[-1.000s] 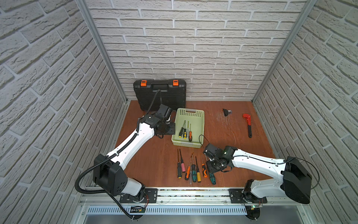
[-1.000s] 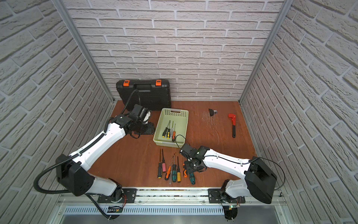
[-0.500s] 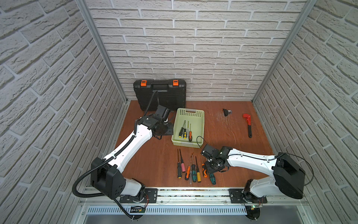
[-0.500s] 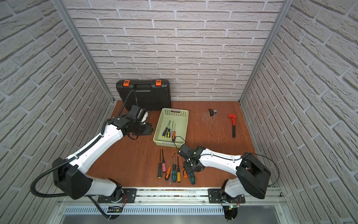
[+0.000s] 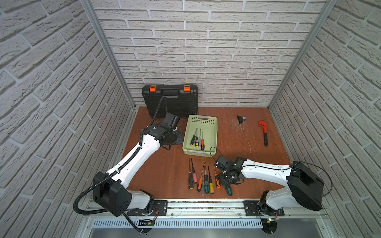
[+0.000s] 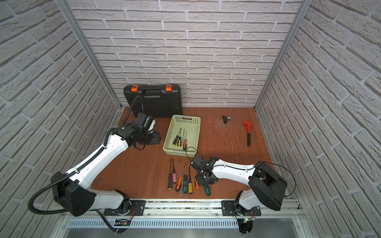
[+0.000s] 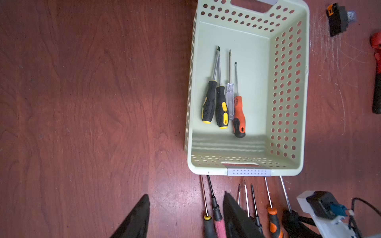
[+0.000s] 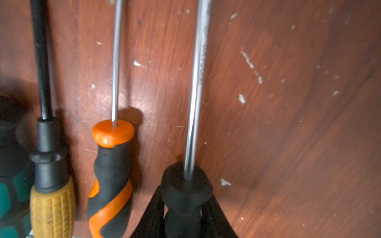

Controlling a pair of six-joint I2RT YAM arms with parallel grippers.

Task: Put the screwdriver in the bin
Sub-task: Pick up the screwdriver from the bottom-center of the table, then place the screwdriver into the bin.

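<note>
The screwdriver (image 8: 186, 185) has a steel shaft and a black collar on a teal handle (image 5: 228, 189). It lies at the right end of a row of screwdrivers (image 5: 203, 179) on the wooden floor in front of the bin (image 5: 201, 119). My right gripper (image 8: 185, 197) is low over it (image 6: 207, 190), and its fingers press both sides of the collar. The pale green bin (image 7: 286, 92) holds several screwdrivers (image 7: 224, 103). My left gripper (image 7: 185, 216) stands open and empty, left of the bin in both top views (image 5: 174, 137) (image 6: 152, 137).
A black toolcase (image 5: 170, 101) with orange latches leans on the back wall. A red pipe wrench (image 5: 263, 131) and a small black part (image 5: 240, 119) lie at the back right. An orange-and-black screwdriver (image 8: 111, 164) lies right beside the gripped one.
My right gripper has shifted slightly left and closed its fingers onto the screwdriver's handle. The left arm has drawn back a little from the bin.
</note>
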